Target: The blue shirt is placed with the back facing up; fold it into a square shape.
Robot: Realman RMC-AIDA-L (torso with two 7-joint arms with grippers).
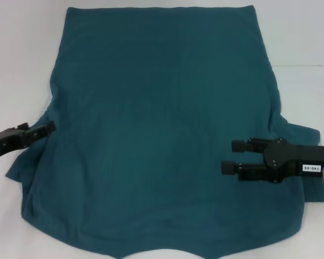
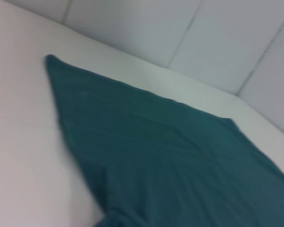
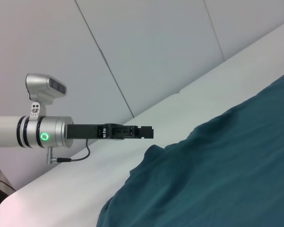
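The blue shirt (image 1: 162, 135) lies spread flat on the white bench (image 1: 21, 65) (plain side up). The left gripper (image 1: 43, 130) meets its left sleeve edge, fingers parted. The right gripper (image 1: 232, 156) hovers over its right side, fingers parted.

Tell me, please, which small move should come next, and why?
Probably lower the left gripper and shut its fingers on the blue shirt: it is open at the left sleeve edge, while the right gripper is over the shirt's right side.
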